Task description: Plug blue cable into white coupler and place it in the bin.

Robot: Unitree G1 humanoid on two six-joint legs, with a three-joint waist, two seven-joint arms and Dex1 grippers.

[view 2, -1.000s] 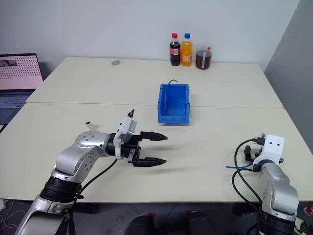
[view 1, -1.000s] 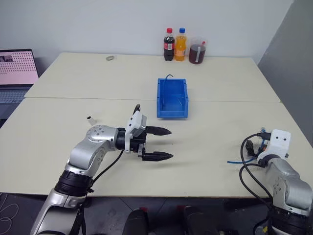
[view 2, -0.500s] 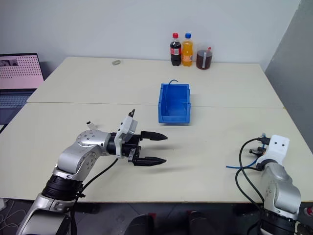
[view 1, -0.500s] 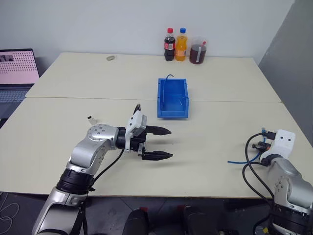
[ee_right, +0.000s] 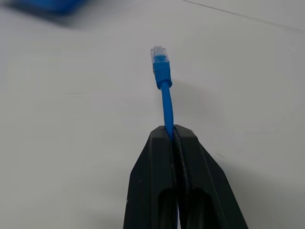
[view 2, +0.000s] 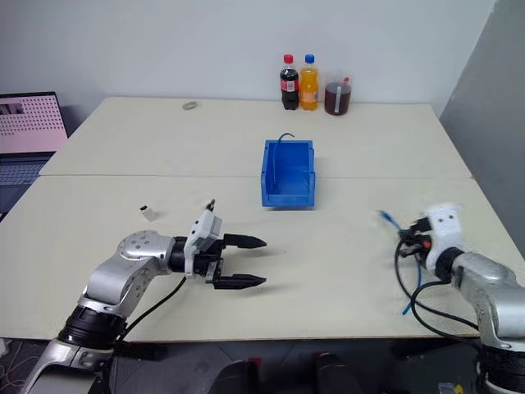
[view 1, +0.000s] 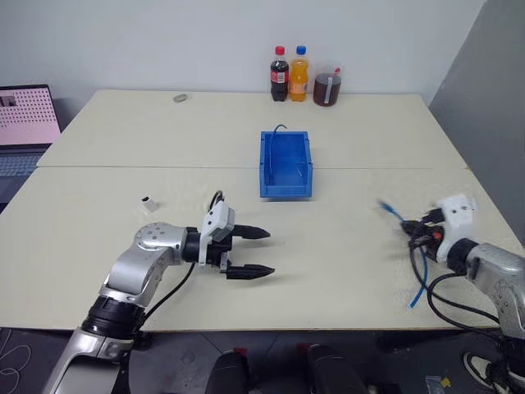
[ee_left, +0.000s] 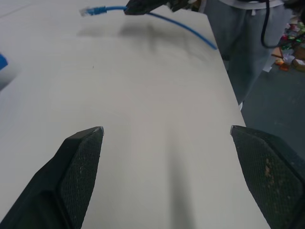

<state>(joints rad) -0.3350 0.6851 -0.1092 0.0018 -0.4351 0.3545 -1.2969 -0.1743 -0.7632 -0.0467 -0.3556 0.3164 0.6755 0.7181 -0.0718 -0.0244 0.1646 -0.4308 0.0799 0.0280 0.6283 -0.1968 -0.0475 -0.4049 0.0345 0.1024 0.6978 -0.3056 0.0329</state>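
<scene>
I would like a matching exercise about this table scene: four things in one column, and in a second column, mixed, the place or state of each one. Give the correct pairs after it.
Things:
1. blue cable
2. white coupler
3. bin
4. left gripper

Places or states:
A. stands in the middle of the table, in front of the bottles
B. open, holding nothing
C. pinched in the shut right gripper, plug end free
D. lies alone on the table, on the robot's left side

Pairs: 1-C, 2-D, 3-A, 4-B
</scene>
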